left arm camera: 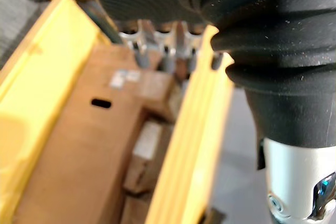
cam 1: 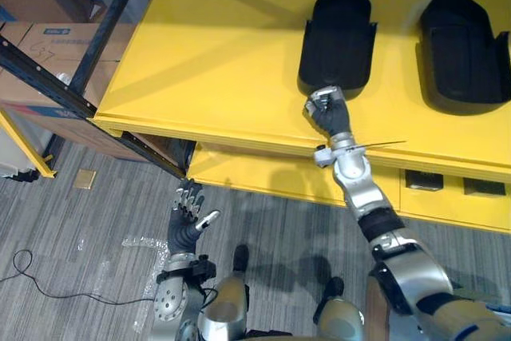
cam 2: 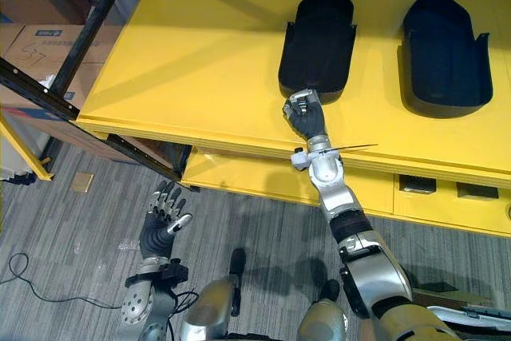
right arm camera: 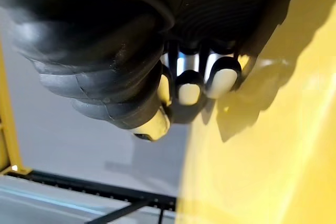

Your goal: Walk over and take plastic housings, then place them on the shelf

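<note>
Nearest, at about 7 o'clock in the head view, the left robot hand [cam 1: 188,217] hangs over the grey carpet floor [cam 1: 96,205]. Its fingers are straight and spread, the thumb sticks out to the side, and it holds nothing. A crumpled piece of clear wrap [cam 1: 140,245] lies on the floor at 9 o'clock of this hand, and a small brown square [cam 1: 85,178] lies further off at 10 o'clock. In the left wrist view, past the fingers, brown cardboard boxes [left arm camera: 100,129] sit between yellow beams [left arm camera: 194,145].

Further out, the right arm reaches up from 5 o'clock over the front edge of the yellow shelf [cam 1: 215,61]. The right robot hand [cam 1: 329,111] rests on the shelf just past that edge. Its fingers are curled in, and the right wrist view shows the curled fingers [right arm camera: 223,80] with nothing caught between them, beside bare yellow surface.

At 12 o'clock of that hand, touching its knuckles, lies a black plastic housing [cam 1: 339,29], flat on the shelf with its narrow rounded end pointing away. A second black housing [cam 1: 463,45] lies at 3 o'clock of the first, well apart from it and turned the same way.

At 10 o'clock, beyond the shelf's left end, a dark metal frame [cam 1: 48,77] crosses in front of stacked cardboard cartons [cam 1: 32,45].
</note>
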